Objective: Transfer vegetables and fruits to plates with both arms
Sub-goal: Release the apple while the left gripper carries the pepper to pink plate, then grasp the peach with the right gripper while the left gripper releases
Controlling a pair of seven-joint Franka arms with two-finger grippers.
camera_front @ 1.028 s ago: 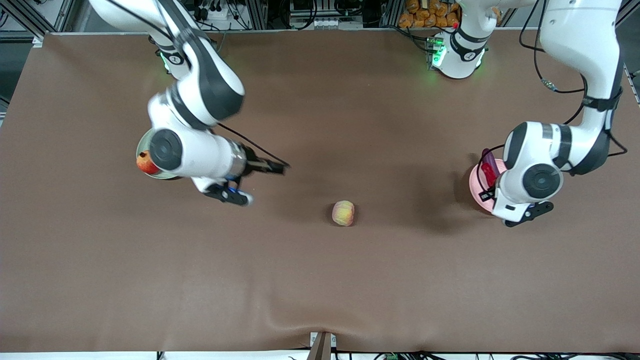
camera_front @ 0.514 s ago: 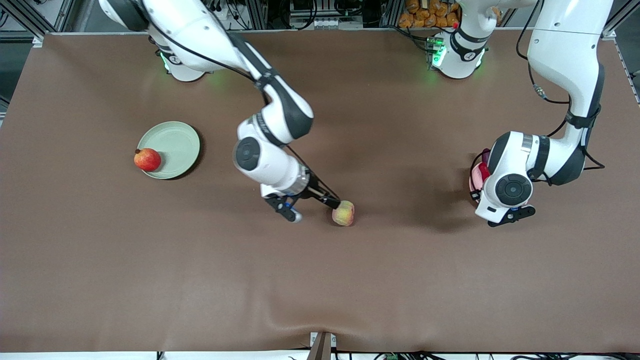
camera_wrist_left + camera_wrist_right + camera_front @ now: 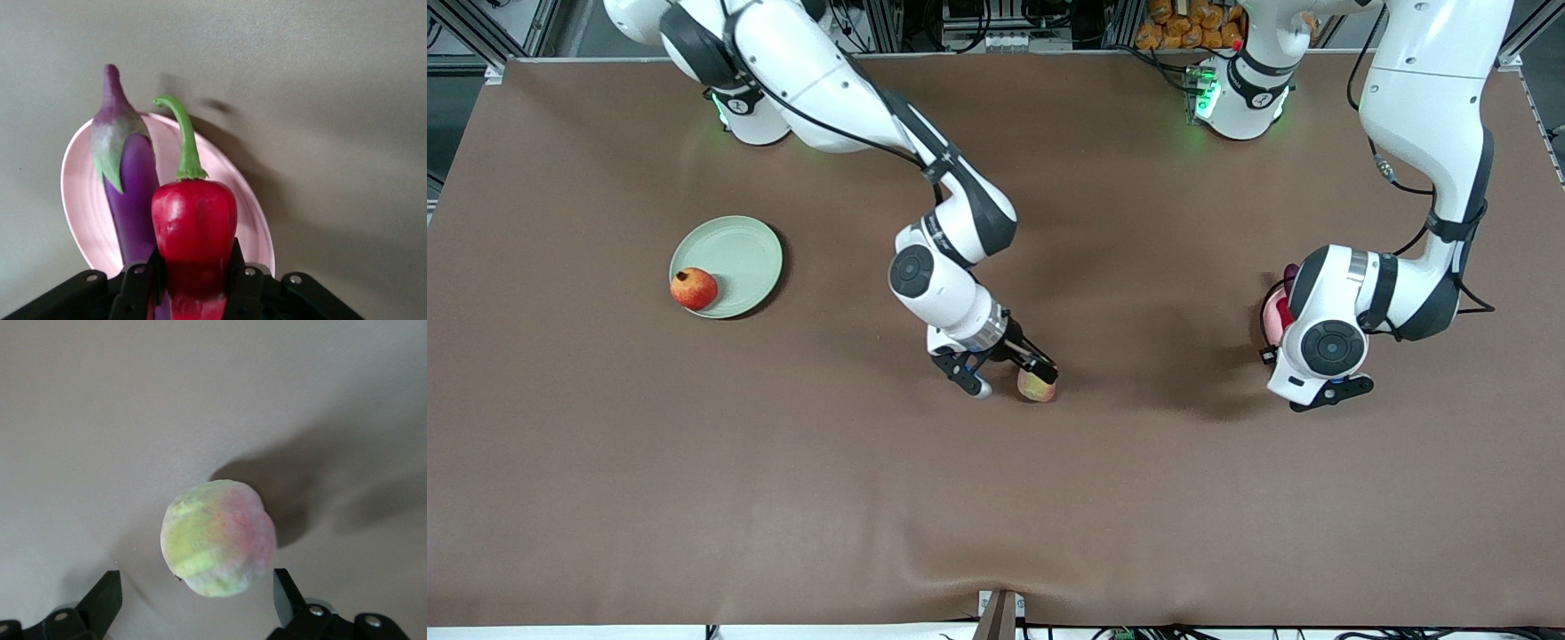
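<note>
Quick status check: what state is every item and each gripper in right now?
Peach: on the bare table, between open fingers, ungripped.
Right gripper: open, around the peach.
Pomegranate: at the green plate's rim.
Chili pepper: gripped over the pink plate.
Left gripper: shut on chili.
Eggplant: lying on the pink plate.

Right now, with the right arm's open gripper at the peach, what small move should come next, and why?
Probably lower a little and close. The right gripper is open, its fingers either side of the peach, which sits on the table ungripped. The left gripper is shut on the red chili pepper over the pink plate, where the eggplant lies.
</note>
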